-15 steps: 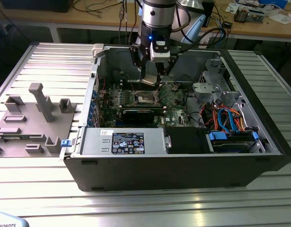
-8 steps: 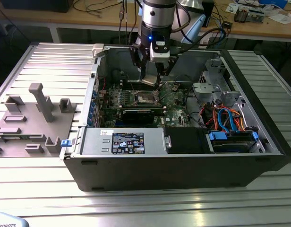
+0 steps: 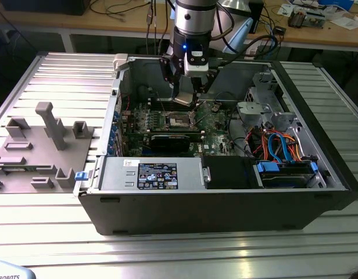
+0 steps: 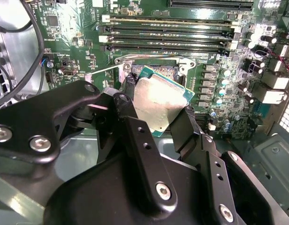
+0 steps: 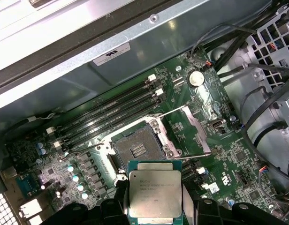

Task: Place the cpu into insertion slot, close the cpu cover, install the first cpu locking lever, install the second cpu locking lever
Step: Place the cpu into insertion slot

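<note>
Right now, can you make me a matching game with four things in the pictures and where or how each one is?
Things:
1. cpu
2. insertion slot
3. cpu cover
4. grey fixture

States:
A. empty
B. outside the computer case, on the table
C. pinched in the gripper
D. flipped open beside the slot

Pairs: 1-C, 2-A, 3-D, 4-B.
</note>
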Robot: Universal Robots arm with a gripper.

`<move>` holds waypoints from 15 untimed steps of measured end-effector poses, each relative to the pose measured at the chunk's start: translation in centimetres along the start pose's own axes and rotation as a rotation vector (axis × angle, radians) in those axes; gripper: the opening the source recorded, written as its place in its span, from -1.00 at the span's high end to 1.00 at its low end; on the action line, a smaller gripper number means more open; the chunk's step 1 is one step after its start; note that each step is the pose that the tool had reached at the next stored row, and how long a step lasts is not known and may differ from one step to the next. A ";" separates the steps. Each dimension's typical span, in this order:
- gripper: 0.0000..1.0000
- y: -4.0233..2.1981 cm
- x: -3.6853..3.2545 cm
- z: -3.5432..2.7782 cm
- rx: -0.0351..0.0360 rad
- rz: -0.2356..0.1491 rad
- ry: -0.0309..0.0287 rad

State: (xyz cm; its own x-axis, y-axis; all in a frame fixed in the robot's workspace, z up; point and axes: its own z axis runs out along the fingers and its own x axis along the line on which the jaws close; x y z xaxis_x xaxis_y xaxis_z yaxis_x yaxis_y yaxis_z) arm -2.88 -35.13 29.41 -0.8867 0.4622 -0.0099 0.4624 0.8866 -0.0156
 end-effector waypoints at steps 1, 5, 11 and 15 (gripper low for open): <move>-0.09 0.00 0.00 0.01 0.0000 0.001 0.0000; -0.09 0.00 0.00 0.05 0.0000 0.006 0.0001; -0.09 0.00 0.00 0.09 0.0002 0.014 0.0002; -0.09 0.00 0.00 0.11 0.0001 0.018 0.0003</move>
State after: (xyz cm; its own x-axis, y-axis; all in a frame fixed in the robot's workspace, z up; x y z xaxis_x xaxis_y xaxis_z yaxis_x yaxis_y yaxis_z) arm -2.88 -35.13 29.30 -0.8782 0.4782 -0.0099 0.4783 0.8781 -0.0156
